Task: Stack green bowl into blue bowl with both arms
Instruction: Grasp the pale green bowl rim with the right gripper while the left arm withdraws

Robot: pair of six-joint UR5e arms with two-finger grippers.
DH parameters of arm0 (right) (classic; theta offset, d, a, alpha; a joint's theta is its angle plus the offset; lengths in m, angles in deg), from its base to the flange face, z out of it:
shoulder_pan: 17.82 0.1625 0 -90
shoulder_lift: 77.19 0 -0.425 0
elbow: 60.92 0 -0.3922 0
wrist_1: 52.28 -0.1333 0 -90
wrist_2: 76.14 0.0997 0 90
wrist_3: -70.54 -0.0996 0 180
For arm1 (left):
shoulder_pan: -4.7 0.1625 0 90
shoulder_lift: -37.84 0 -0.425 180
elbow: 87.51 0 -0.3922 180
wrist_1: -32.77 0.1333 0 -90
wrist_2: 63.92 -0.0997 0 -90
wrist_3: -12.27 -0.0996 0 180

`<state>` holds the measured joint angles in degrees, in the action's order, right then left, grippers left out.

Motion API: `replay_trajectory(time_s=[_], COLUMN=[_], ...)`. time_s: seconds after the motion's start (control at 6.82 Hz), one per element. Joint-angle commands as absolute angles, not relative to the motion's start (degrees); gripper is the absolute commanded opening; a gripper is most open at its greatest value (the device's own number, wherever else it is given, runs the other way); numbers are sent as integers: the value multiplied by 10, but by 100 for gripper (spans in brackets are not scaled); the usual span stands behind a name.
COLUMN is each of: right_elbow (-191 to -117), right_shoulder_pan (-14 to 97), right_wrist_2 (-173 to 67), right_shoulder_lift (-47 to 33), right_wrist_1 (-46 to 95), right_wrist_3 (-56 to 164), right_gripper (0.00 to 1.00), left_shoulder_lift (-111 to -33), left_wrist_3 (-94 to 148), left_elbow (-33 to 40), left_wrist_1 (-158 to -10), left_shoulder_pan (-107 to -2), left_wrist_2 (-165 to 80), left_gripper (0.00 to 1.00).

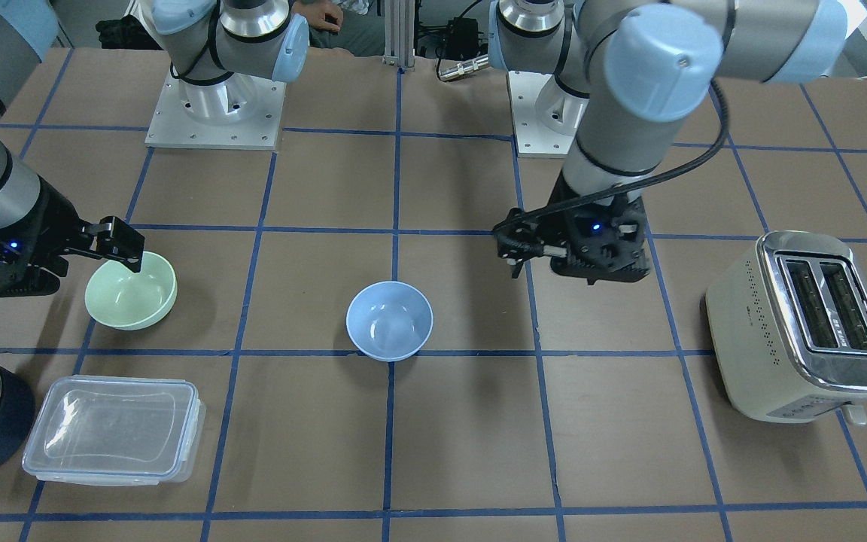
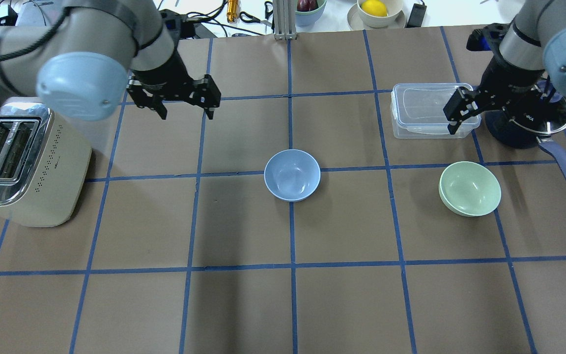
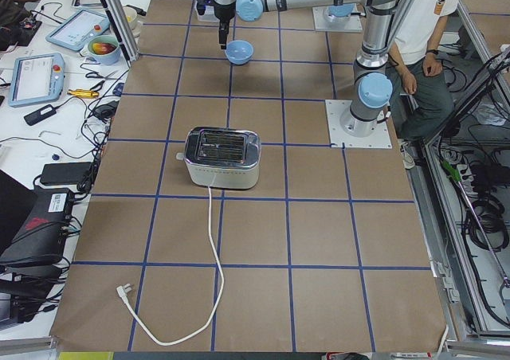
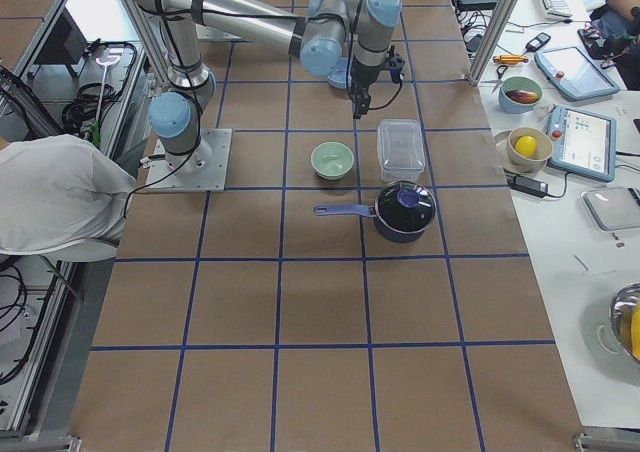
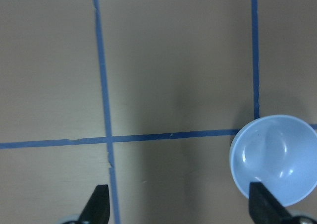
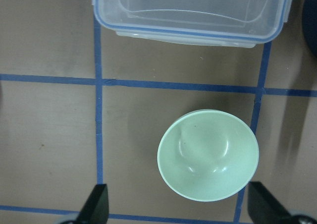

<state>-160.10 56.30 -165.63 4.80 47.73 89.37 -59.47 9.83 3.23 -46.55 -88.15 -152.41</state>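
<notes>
The green bowl [image 2: 469, 189] stands upright and empty on the right side of the table; it also shows in the front view [image 1: 131, 292] and the right wrist view [image 6: 208, 154]. The blue bowl [image 2: 292, 175] stands upright and empty at the table's middle [image 1: 390, 320]. My right gripper [image 2: 482, 123] is open and empty. It hovers just beyond the green bowl, which lies between its fingers [image 6: 99, 204] in the wrist view. My left gripper [image 2: 186, 115] is open and empty, hovering left of and beyond the blue bowl [image 5: 275, 159].
A clear plastic container [image 2: 428, 115] and a navy saucepan [image 2: 528, 123] with a long handle sit just beyond the green bowl, under the right arm. A cream toaster [image 2: 22, 157] stands at the left edge, its cord trailing off [image 3: 211, 240].
</notes>
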Motion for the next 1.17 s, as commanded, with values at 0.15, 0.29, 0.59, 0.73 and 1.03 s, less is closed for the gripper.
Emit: replay_trajectory(time_s=[0.15,0.29,0.59,0.73,1.03], right_elbow=[-1753,-1793,-1806,-1806,-1803], right_shoulder_pan=[461,429,425,424,424], right_wrist_2=[-1657,-1654,-1652,-1651,-1650], right_shoulder_lift=[44,41,11,11,10], right_wrist_1=[640,687,709,709,708], right_wrist_3=[971,985,982,977,974], right_gripper=[100,100,82,50,0], left_shoulder_lift=[-526,-539,-532,-520,-526], left_wrist_3=[71,83,83,82,85], left_elbow=[14,15,9,3,6], left_wrist_1=[-514,-521,-559,-563,-558], left_shoulder_pan=[-852,-852,-846,-843,-850], left_wrist_2=[-1529,-1529,-1529,-1527,-1551], left_gripper=[100,100,100,100,100])
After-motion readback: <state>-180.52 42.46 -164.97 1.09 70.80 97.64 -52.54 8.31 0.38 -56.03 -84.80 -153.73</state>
